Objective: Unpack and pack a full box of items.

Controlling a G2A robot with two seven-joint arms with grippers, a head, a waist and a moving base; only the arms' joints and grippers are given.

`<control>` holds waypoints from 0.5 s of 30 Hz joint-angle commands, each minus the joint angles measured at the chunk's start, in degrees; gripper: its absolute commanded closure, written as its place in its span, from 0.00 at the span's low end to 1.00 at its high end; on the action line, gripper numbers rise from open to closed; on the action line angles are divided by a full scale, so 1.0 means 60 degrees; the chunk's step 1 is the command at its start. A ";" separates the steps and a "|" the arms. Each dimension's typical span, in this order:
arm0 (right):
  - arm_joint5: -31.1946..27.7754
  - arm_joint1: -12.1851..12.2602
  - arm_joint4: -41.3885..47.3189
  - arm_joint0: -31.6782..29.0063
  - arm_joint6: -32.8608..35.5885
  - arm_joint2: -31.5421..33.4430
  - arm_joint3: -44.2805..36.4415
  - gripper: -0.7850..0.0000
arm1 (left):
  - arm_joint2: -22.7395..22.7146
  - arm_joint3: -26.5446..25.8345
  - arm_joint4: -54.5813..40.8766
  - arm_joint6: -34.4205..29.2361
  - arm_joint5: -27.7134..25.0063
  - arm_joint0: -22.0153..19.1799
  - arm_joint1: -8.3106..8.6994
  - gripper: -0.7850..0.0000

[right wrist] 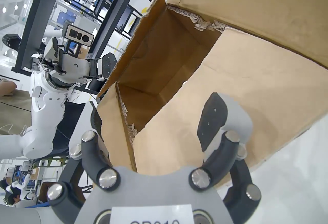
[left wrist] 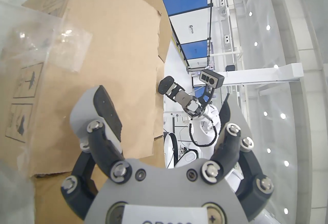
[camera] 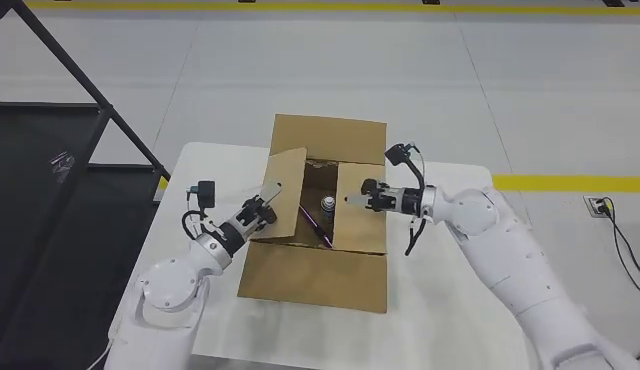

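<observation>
Box (camera: 315,275) sits mid-table (camera: 430,305), back wall towards the far edge, top open. Left gripper (camera: 260,212) is at the left flap (camera: 287,192) and right gripper (camera: 352,199) at the right flap (camera: 362,220). Both have fingers apart, over the flap's outer face, nothing clamped. A purple stick (camera: 318,226) and a small round item (camera: 326,204) lie low inside. Flap edges run near-to-far, just beyond the fingertips. Next is probably pushing and folding inward, each arm on its own side.
</observation>
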 commanded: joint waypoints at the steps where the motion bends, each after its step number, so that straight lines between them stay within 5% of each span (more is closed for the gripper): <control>1: -0.0345 -0.0014 -0.0098 0.0052 -0.0025 -0.0037 0.0100 0.00 | 0.0133 0.0092 0.0131 0.0046 0.0000 -0.0042 0.0007 0.00; 15: -0.0456 -0.0071 -0.0704 0.0204 0.0224 -0.0323 0.0020 0.00 | 0.0712 0.0672 0.0609 0.0186 0.0148 -0.0309 0.0045 0.00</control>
